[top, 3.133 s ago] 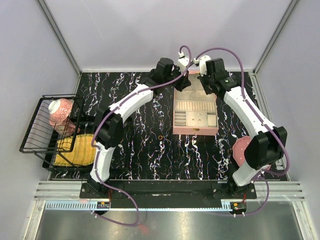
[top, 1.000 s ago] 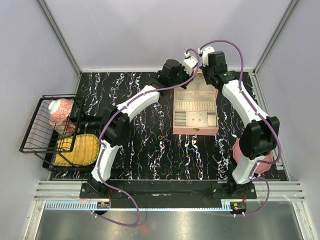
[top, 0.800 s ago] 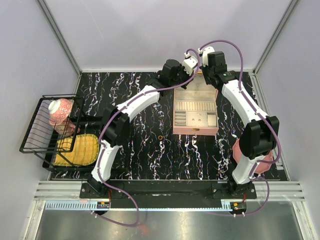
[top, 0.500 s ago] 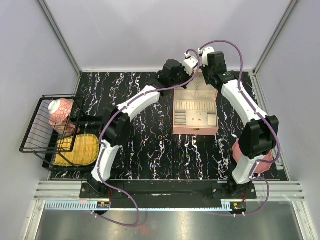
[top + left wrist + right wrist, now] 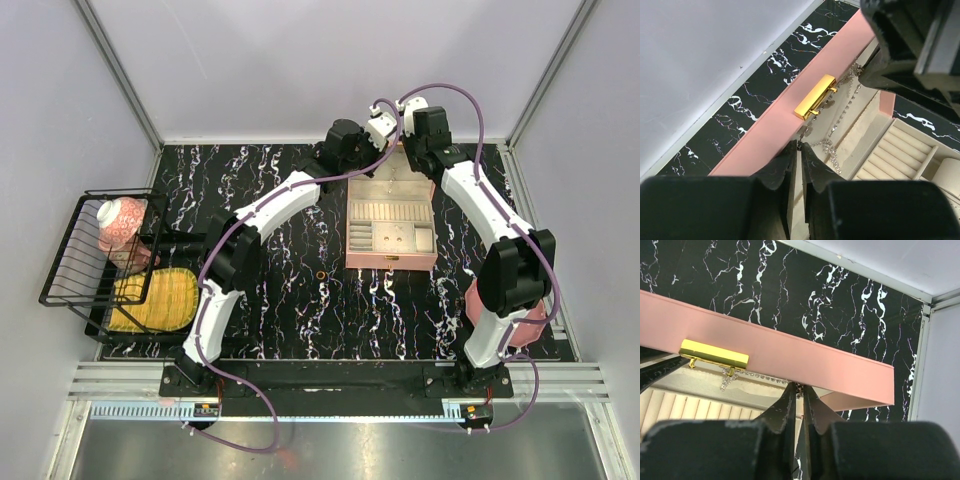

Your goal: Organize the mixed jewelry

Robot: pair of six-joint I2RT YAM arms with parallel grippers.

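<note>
The black, white-veined table (image 5: 280,330) fills the middle of the top view. Both arms reach up the frame and meet at its upper centre. At the left edge stands a black wire rack (image 5: 60,285) holding a pink dotted bowl (image 5: 122,220), with a yellow mat (image 5: 150,298) just beside it. Right of centre sits the pink box (image 5: 390,262), its compartments showing and its lid (image 5: 770,135) raised at the far side. A round pink disc (image 5: 478,300) lies at the right, partly behind the right arm.

In the left wrist view, the left hand (image 5: 799,146) has its fingers close together with only a slit between them, the tips at the lid's rim. The right hand (image 5: 799,386) stands the same way at that rim. Whether either one pinches the lid I cannot tell.

A gold clasp (image 5: 815,96) sits on the lid. A thin pale chain (image 5: 830,147) hangs by it, inside the lid. The small gold ring (image 5: 320,274) lies on the table just left of the box, apart from both hands.
</note>
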